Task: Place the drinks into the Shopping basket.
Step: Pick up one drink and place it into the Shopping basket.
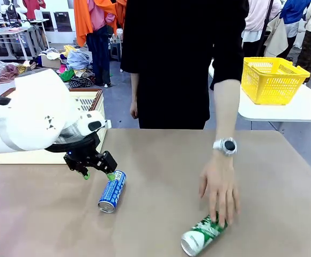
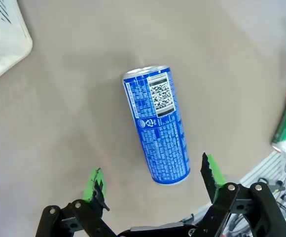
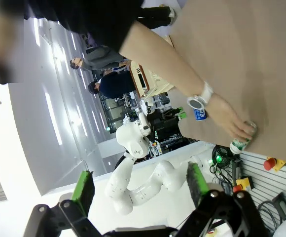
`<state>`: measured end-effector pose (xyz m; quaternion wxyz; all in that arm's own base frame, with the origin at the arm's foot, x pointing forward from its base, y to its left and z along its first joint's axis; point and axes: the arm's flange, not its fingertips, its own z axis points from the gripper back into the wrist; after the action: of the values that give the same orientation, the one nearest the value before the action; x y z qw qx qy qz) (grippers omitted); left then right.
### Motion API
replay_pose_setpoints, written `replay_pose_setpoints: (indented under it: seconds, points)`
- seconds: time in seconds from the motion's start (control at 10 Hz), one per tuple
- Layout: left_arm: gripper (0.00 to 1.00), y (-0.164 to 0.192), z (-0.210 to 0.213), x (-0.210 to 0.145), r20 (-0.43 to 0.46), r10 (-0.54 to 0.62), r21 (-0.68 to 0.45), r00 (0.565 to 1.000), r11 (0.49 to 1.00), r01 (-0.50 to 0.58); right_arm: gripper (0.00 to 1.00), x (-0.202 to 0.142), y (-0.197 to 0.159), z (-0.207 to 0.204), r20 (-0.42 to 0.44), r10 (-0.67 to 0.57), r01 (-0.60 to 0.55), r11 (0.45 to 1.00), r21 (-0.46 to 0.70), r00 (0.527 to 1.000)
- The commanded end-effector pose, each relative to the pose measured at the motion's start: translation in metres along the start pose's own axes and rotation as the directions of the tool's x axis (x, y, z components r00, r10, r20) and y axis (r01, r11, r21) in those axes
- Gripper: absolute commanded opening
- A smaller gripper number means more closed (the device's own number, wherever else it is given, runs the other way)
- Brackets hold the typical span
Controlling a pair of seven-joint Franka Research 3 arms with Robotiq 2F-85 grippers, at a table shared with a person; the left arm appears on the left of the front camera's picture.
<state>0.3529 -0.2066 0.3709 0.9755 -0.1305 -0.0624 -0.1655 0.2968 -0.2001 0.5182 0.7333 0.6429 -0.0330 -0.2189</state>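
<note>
Blue can (image 2: 158, 131) lies on its side on the bench (image 2: 59, 98), below and ahead of my left jaws, which stand spread and empty. Its long axis runs straight ahead of them, so I'd close across its width. Farther out sideways, the green can (image 1: 202, 235) rests under the person's hand (image 1: 220, 184). My right jaws, also spread, hang well off. The basket (image 2: 5, 44) lies beyond.

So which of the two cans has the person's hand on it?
The green can, the one nearer the front camera: the person's hand rests on its far end. The blue can lies apart by the left gripper, no hand on it.
</note>
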Motion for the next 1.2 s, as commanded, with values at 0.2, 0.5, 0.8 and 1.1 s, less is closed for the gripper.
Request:
replay_pose_setpoints:
  seconds: [0.2, 0.5, 0.8, 1.1]
  points:
    - [1.00, 0.115, 0.109, -0.122, 0.006, -0.149, -0.208, 0.989, 0.967, 0.148, 1.00, -0.001, 0.005, 0.001, -0.004, -0.006, 0.006, 1.000, 0.016, 1.000]
    - [1.00, 0.191, 0.170, -0.228, 0.109, -0.084, -0.473, 0.991, 0.872, 0.125, 1.00, -0.001, 0.005, 0.001, -0.004, -0.006, 0.006, 1.000, 0.016, 1.000]
    - [1.00, 0.234, 0.172, -0.283, 0.173, -0.065, -0.593, 0.983, 0.790, 0.156, 1.00, -0.001, 0.005, 0.001, -0.004, -0.006, 0.006, 1.000, 0.016, 1.000]
    - [1.00, 0.229, 0.146, -0.281, 0.160, -0.080, -0.606, 0.984, 0.779, 0.162, 1.00, -0.001, 0.005, 0.001, -0.004, -0.006, 0.006, 1.000, 0.016, 1.000]
